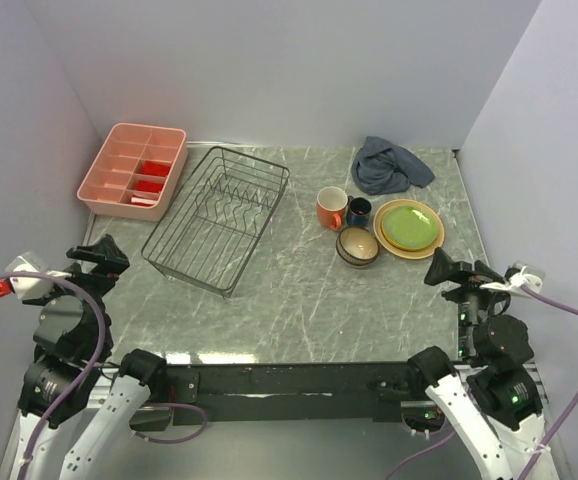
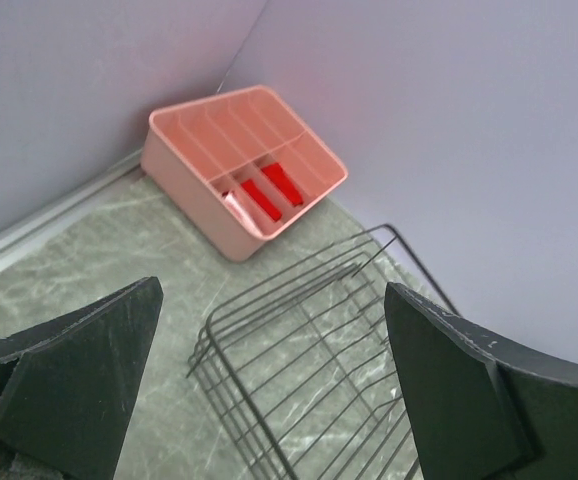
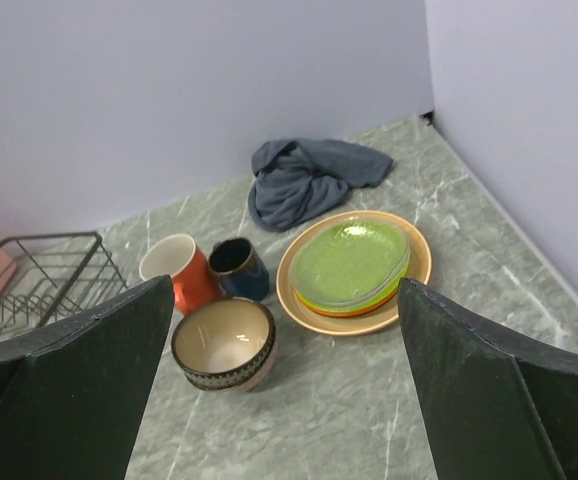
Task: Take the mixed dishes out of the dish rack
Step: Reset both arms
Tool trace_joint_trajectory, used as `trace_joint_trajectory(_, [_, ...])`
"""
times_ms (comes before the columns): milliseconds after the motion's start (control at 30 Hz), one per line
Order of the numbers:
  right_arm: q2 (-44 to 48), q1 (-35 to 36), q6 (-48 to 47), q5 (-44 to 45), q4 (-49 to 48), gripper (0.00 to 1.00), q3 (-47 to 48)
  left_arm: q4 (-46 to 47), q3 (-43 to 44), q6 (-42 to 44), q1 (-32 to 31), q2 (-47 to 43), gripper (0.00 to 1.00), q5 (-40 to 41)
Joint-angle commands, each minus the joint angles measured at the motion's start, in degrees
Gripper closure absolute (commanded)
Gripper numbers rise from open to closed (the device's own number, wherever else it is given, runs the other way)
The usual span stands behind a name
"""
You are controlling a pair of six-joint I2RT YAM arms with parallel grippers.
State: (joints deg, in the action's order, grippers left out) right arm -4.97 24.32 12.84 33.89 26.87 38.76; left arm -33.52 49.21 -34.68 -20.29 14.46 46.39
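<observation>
The black wire dish rack stands empty at the left-centre of the table; its near corner shows in the left wrist view. On the table to its right sit the orange mug, the dark blue cup, the dark brown bowl stacked in a pinkish bowl, and the lime green plate on the tan-yellow plate. They also show in the right wrist view: mug, cup, bowl, green plate. My left gripper and right gripper are open and empty.
A pink compartment tray with red items stands at the back left corner, also in the left wrist view. A crumpled grey-blue cloth lies at the back right. White walls enclose the table on three sides.
</observation>
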Motion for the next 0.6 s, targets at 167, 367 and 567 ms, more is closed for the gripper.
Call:
trace_joint_trajectory(167, [4.62,3.54,1.84,2.32,-0.5,0.0,-6.33,-9.81,-1.14,-11.81,0.17,0.05,0.01,3.7])
trace_joint_trajectory(367, [8.13,5.13,1.92,3.38,-0.95,0.0,-7.39,-12.62,-1.49,-15.94,0.17,-0.92,0.01,4.5])
trace_joint_trajectory(567, [9.28,6.88,1.66,3.9,-1.47,0.0,-8.18,-13.5,-1.84,-18.67,0.17,-0.4,0.01,4.15])
